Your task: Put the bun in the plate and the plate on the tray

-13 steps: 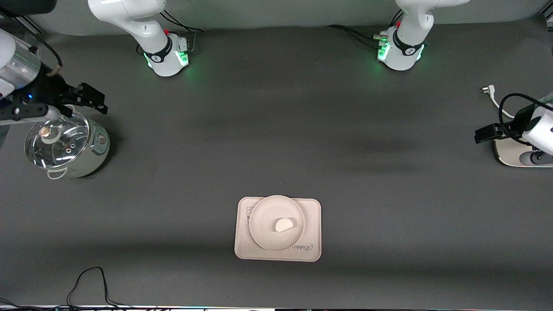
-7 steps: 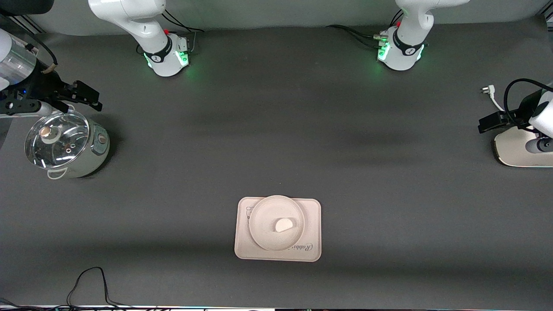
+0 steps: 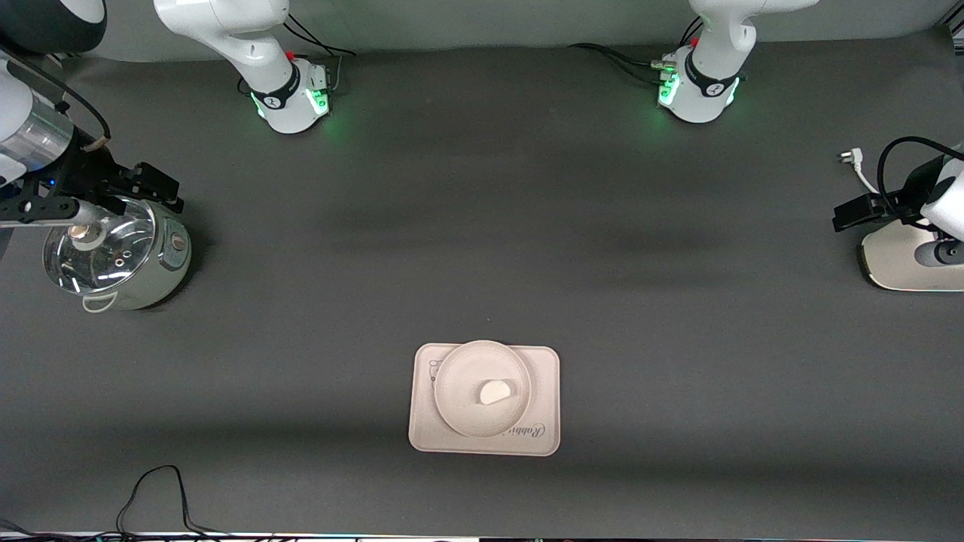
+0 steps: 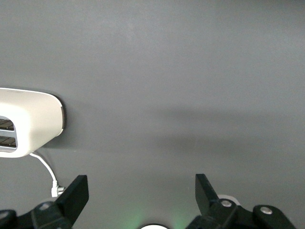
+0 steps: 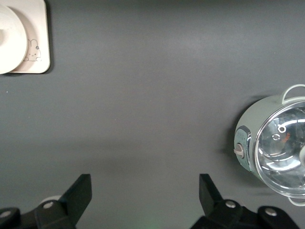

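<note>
The white bun (image 3: 495, 392) lies in the round cream plate (image 3: 459, 376), a little off its middle. The plate stands on the rectangular cream tray (image 3: 544, 384), toward the rabbit end. The tray's rabbit corner (image 5: 35, 47) and the plate's edge (image 5: 8, 43) also show in the right wrist view. My right gripper (image 3: 154, 183) is open and empty, up beside the pot at the right arm's end of the table; its fingers (image 5: 78, 193) stand wide apart. My left gripper (image 3: 849, 214) is open and empty over the white appliance; its fingers (image 4: 76, 195) stand wide apart.
A pale green pot with a glass lid (image 3: 120, 252) stands at the right arm's end, also in the right wrist view (image 5: 276, 148). A white appliance (image 3: 896, 263) with a white plug cord (image 3: 851, 158) stands at the left arm's end. A black cable (image 3: 158, 489) lies near the front edge.
The left gripper has shifted slightly, then held still. The right gripper has shifted slightly over the pot. Bun, plate and tray have not moved.
</note>
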`<state>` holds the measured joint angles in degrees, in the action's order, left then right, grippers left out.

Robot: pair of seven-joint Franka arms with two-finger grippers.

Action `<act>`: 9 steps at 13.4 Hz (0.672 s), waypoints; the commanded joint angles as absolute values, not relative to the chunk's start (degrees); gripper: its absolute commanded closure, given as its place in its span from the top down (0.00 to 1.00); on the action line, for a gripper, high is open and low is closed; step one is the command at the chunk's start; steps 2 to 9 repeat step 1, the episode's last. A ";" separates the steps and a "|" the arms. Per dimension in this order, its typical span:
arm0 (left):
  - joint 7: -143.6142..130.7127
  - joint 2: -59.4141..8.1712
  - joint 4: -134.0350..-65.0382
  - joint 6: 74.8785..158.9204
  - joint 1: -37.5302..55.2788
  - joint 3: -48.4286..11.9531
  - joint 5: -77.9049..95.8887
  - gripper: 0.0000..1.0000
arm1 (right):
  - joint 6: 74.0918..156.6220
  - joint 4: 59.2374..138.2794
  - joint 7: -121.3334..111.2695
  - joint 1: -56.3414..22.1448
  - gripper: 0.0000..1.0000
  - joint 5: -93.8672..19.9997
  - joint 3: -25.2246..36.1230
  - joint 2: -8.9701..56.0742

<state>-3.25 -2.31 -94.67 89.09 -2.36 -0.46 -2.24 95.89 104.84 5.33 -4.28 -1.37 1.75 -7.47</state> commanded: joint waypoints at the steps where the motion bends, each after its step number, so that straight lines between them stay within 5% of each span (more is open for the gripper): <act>1: -2.37 -1.49 -94.75 87.98 -2.28 -0.35 -2.37 1.00 | 95.62 101.08 7.91 -4.22 1.00 -0.62 1.23 -3.88; 9: -2.37 -1.49 -94.75 87.98 -2.28 -0.35 -2.37 1.00 | 95.62 101.08 7.91 -4.22 1.00 -0.62 1.23 -3.88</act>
